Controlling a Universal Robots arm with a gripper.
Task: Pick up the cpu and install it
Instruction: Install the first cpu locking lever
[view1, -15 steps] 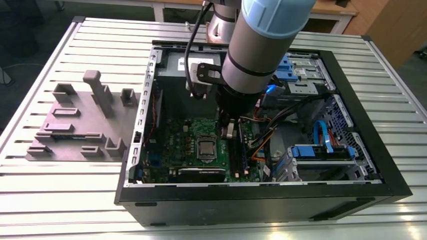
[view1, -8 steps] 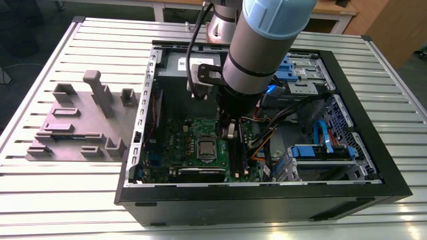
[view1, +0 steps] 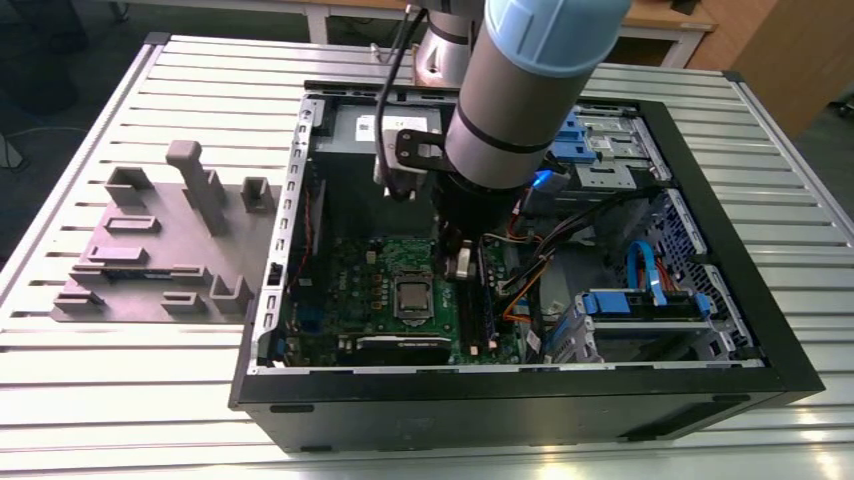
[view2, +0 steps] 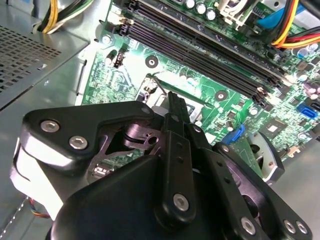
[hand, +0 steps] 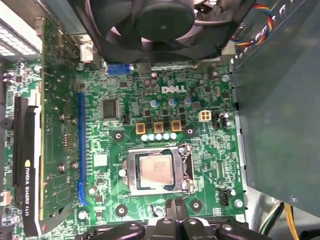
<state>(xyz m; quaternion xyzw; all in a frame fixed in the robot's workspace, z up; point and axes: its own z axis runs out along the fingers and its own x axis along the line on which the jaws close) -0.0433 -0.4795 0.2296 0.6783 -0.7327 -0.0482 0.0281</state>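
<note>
The cpu (hand: 156, 171) is a small silvery square lying flat in its socket on the green motherboard (hand: 165, 107). A silver metal frame (hand: 131, 172) sits around it. In the exterior view the cpu (view1: 414, 297) lies low in the open computer case (view1: 534, 400). My gripper (view1: 462, 264) hangs inside the case just above the board, a little toward the exterior view's right of the socket. In both wrist views the gripper (hand: 175, 205) (view2: 172, 100) has its fingers together with nothing between them. The gripper's black body hides part of the socket in the second wrist view.
A black fan (hand: 150, 25) and a graphics card (hand: 25, 165) border the socket area. Memory slots (view2: 200, 45) and coloured cables (view2: 290, 25) run beside it. A grey box (view1: 387, 128) and blue drive bays (view1: 641, 300) stand inside the case. On the table stands a grey fixture block (view1: 160, 250).
</note>
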